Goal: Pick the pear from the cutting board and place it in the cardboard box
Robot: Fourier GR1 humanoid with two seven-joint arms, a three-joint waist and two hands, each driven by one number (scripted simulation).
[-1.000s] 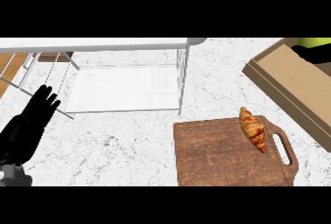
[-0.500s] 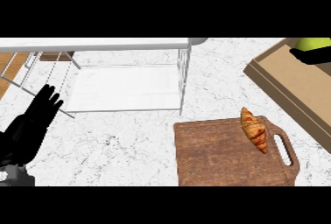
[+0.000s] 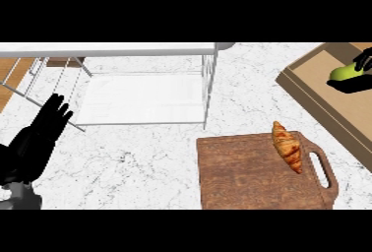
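Observation:
The green pear (image 3: pixel 341 73) shows at the right edge, above the inside of the cardboard box (image 3: pixel 314 96). My right hand (image 3: pixel 355 84) is curled round it, with black fingers above and below the fruit; the rest of the hand is cut off by the view's edge. The wooden cutting board (image 3: pixel 247 182) lies at the lower right with no pear on it. My left hand (image 3: pixel 38 138) rests open at the left edge, fingers up, far from the board and the box.
A croissant (image 3: pixel 288 146) lies on the board's right side near its handle slot (image 3: pixel 323 170). A white wire rack (image 3: pixel 141 93) stands at the back left on the marble counter (image 3: pixel 138 162).
My right hand has carried the pear down and to the left, further into view over the box. The left hand, board and croissant have stayed put.

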